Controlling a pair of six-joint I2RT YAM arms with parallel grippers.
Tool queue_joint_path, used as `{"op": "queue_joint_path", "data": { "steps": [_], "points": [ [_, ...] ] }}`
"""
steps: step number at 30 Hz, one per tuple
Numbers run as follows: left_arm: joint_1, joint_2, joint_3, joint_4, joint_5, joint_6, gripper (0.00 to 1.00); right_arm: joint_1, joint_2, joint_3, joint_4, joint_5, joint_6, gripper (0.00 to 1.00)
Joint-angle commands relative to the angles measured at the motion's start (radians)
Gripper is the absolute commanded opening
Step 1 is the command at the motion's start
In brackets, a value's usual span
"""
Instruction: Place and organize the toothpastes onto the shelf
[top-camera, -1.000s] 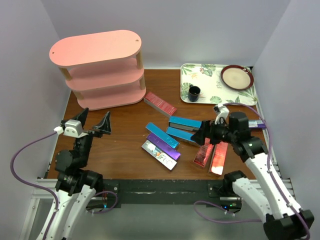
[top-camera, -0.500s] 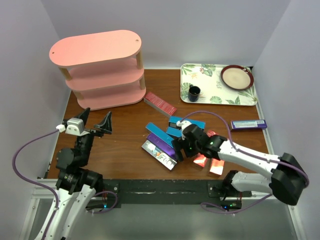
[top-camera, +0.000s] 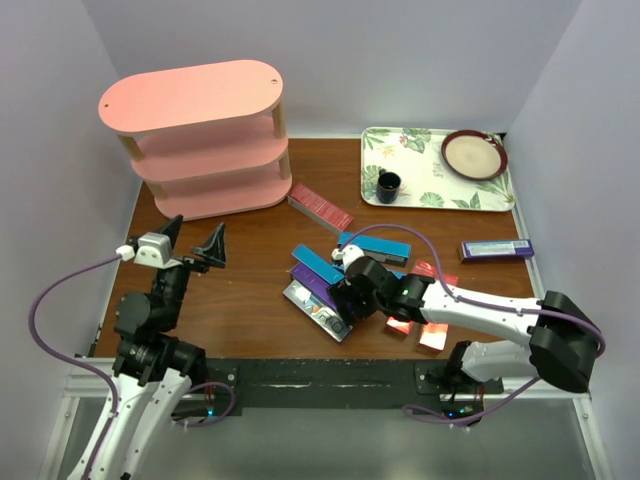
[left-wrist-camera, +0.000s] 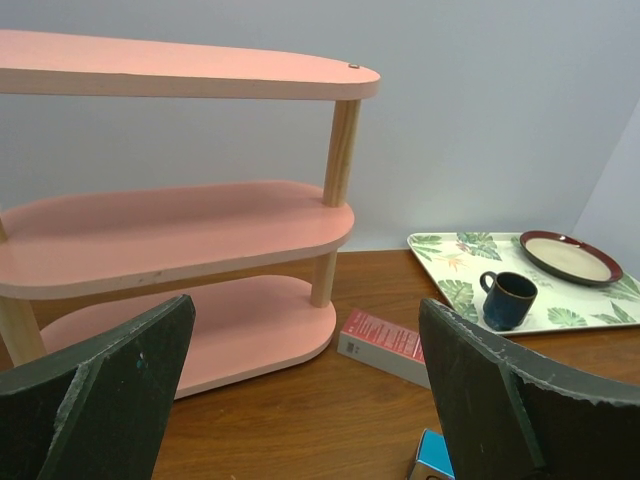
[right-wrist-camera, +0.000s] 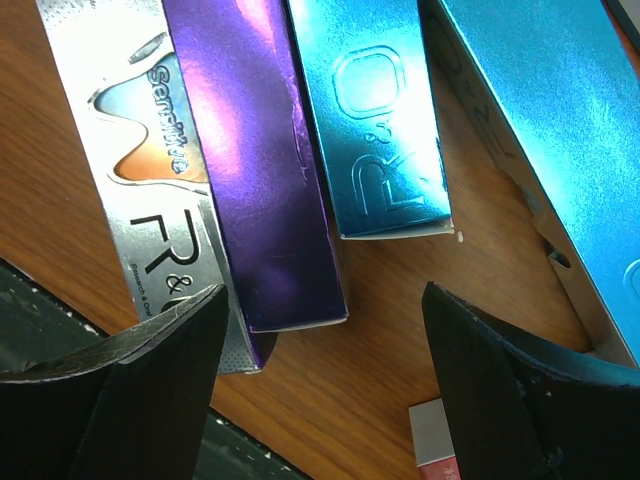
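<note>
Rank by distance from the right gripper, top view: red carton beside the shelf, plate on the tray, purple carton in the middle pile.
1. Purple carton, under the right gripper.
2. Red carton, beyond it, beside the shelf.
3. Plate, far right, on the tray.

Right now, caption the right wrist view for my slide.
Open right gripper poised over a purple carton lying between a silvery carton and a blue carton on the wooden table.
</note>
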Motion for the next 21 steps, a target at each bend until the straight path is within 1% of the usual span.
{"op": "queue_joint_path", "data": {
  "steps": [1,5,9,11,12,16,18,21],
  "points": [
    [-0.002,0.011,0.028,0.025,0.016,-0.01,1.0,0.011,0.029,0.051,0.028,0.049,-0.001,0.82],
    [-0.002,0.011,0.028,0.025,0.016,-0.008,1.0,0.017,0.081,0.045,0.04,0.067,-0.004,0.81],
    [-0.002,0.017,0.028,0.025,0.024,-0.008,1.0,0.022,0.107,0.034,0.054,0.101,0.005,0.75],
    [-0.002,0.019,0.028,0.025,0.025,-0.008,1.0,0.022,0.11,0.032,0.051,0.116,0.005,0.73],
    [-0.002,0.019,0.028,0.025,0.025,-0.008,1.0,0.022,0.109,0.031,0.051,0.122,0.003,0.69],
    [-0.002,0.02,0.028,0.025,0.027,-0.007,1.0,0.02,0.098,0.038,0.007,0.173,-0.004,0.65],
    [-0.002,0.022,0.026,0.025,0.027,-0.007,1.0,0.02,0.08,0.038,0.008,0.167,-0.02,0.61],
    [-0.002,0.022,0.028,0.027,0.03,-0.007,1.0,0.019,0.078,0.057,-0.03,0.193,-0.017,0.61]
  ]
}}
